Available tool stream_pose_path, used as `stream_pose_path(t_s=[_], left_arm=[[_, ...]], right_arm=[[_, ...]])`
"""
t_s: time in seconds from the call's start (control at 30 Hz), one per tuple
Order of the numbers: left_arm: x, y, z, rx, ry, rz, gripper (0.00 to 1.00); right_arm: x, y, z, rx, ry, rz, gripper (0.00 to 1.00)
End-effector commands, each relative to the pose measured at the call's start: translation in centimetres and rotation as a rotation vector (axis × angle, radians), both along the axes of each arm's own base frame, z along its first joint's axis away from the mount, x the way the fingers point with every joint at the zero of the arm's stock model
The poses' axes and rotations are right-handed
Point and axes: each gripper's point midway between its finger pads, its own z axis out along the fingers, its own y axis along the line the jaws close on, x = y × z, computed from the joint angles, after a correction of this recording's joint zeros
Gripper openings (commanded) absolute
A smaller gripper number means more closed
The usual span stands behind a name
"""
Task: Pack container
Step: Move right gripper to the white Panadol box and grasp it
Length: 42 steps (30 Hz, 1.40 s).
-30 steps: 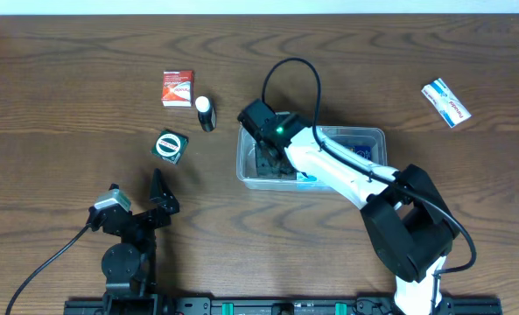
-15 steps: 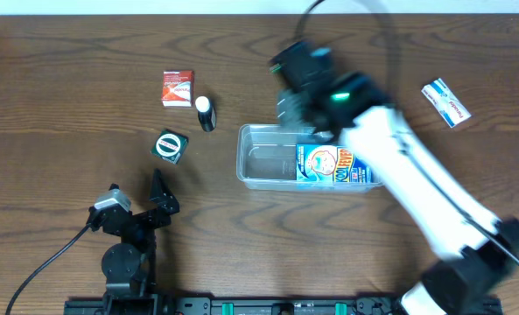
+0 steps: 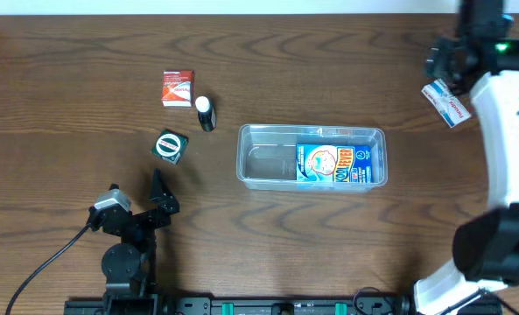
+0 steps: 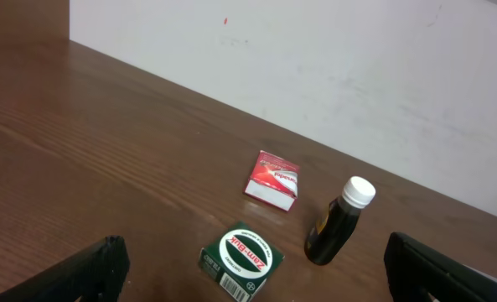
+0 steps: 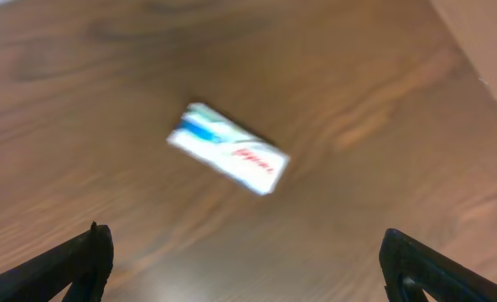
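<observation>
The wooden table carries all items. The white right arm extends along the right edge of the table toward its far right corner. The container, a clear shallow tub with rounded corners, lies near the centre of the table, long side running left to right. A blue printed box lies flat inside the container and fills its right portion; the left portion of the container shows only bare plastic. The left end effector sits at the near left of the table, well apart from the container, with its fingers spread wide and nothing between them. The right end effector is likewise spread wide and empty; its wrist view is blurred. A white-and-blue packet lies flat on the table at the far right, just beside the right arm in the overhead view and ahead of the right fingers in the wrist view. A red box lies flat at the far left of the group of small items. A green box bearing a round white-and-green label lies nearer the left end effector. A dark bottle with a white cap appears to stand upright just right of the red box, between it and the container.
</observation>
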Motion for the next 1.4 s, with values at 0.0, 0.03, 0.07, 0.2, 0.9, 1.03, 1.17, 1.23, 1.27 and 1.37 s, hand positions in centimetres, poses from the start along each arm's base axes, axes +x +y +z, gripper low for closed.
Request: stream_pose_path(t_s=[0.0,0.03,0.07,0.2,0.9,1.03,1.17,1.23,1.27,1.37], left_arm=[[-0.1,0.3,-1.8,0.019,0.055,0.014,0.98],[-0.1,0.3,-1.8,0.019,0.055,0.014,0.98],[-0.1,0.3,-1.8,0.019,0.055,0.014,0.98],[-0.1,0.3,-1.8,0.019,0.055,0.014,0.98],[-0.1,0.3,-1.8,0.019,0.056,0.014,0.98],[-0.1,0.3,-1.8,0.019,0.055,0.014,0.98],[-0.1,0.3,-1.8,0.019,0.055,0.014,0.98],[-0.1,0.3,-1.8,0.019,0.056,0.014,0.98],[-0.1,0.3,-1.8,0.019,0.055,0.014,0.98],[-0.1,0.3,-1.8,0.019,0.056,0.014,0.98]], right_arm=[[0.1,-3.0,-3.3,0.000,0.095,0.013,0.99],[0.3,-3.4,-4.0,0.009,0.112,0.029,0.99],[0.6,-3.7,-4.9,0.018,0.131,0.059,0.99],[2.0,-3.8,-7.5,0.036,0.188,0.231,0.99],[4.9,-5.0,-18.3,0.055,0.320,0.609,0.99],[5.2,-5.0,-18.7,0.068,0.303,0.619,0.99],[5.1,-5.0,-19.7,0.079,0.319,0.620,0.99],[5.0,-5.0,-20.4,0.090,0.327,0.614,0.99],[4.9,-4.9,-20.7,0.097,0.331,0.609,0.99],[4.9,-4.6,-21.3,0.116,0.331,0.617,0.99]])
